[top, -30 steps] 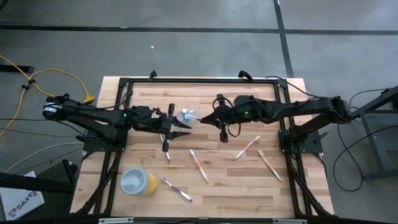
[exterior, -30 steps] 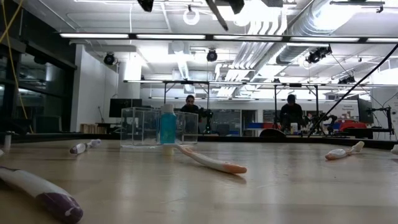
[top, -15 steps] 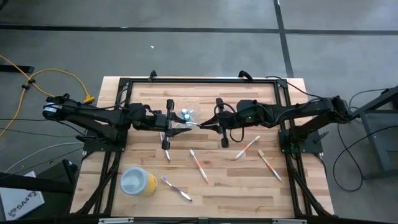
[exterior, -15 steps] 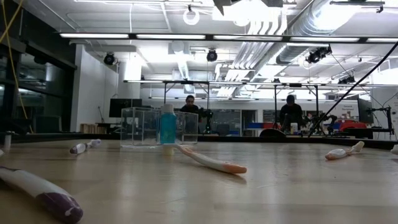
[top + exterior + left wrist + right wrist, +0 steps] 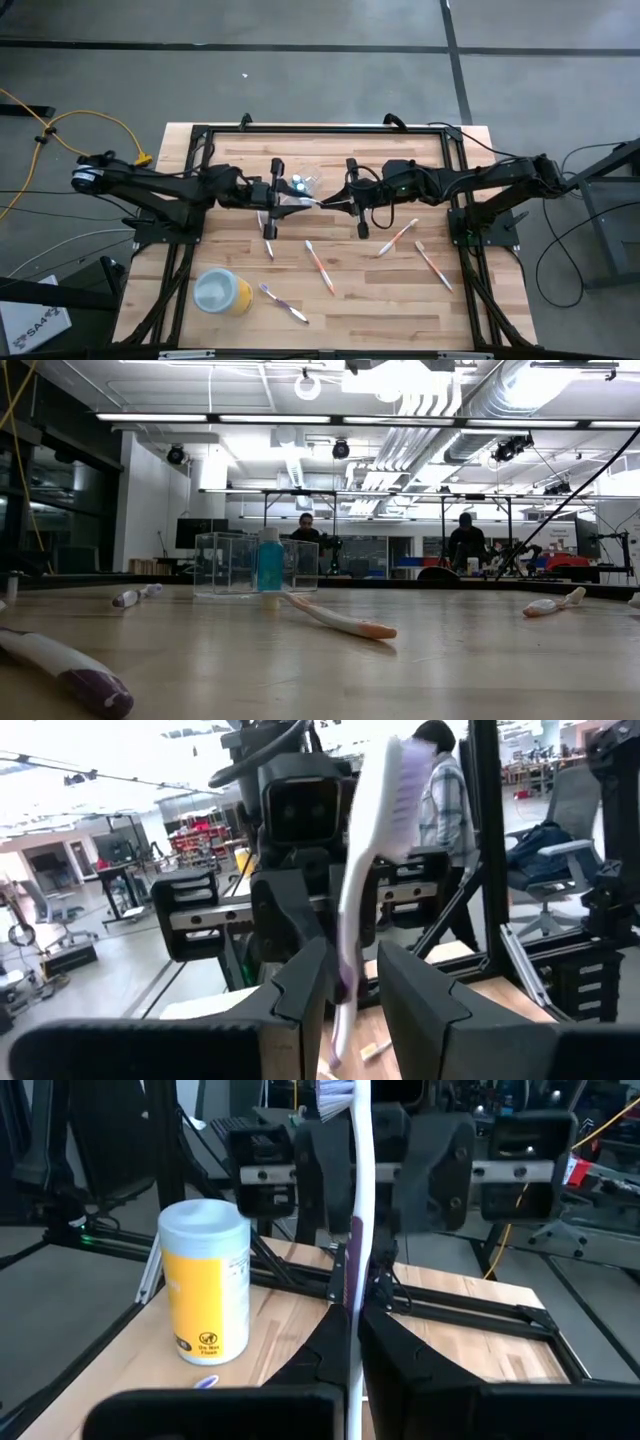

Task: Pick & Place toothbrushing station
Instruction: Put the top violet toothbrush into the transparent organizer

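Observation:
My right gripper [image 5: 325, 201] is shut on a white and purple toothbrush [image 5: 356, 1200] above the table's middle, next to the clear cup [image 5: 301, 184]. The cup holds a blue tube [image 5: 270, 560]. My left gripper [image 5: 298, 203] faces it, open. Its fingers [image 5: 300, 985] stand on either side of the brush's handle [image 5: 350, 960]; whether one touches it I cannot tell. Other toothbrushes lie flat on the table: an orange one [image 5: 320, 266], two at the right [image 5: 397, 238] [image 5: 433, 265] and a purple one [image 5: 283, 302]. My right gripper pinches the toothbrush's handle [image 5: 352, 1295] between its two fingers, below the purple grip section. The fingers come level from the table's right and lie across the handle. The brush stands upright, bristle head [image 5: 336, 1090] up, lifted clear of the table.
A yellow cup with a pale top [image 5: 222, 292] stands near the table's front left. A black frame [image 5: 200, 135] runs round the table's edges. One more toothbrush [image 5: 269, 248] lies just in front of the left gripper.
My left gripper has risen a little beside the right gripper, and its fingers now stand around the upright toothbrush. My right gripper has kept hold of the brush and stayed almost in place beside the clear cup.

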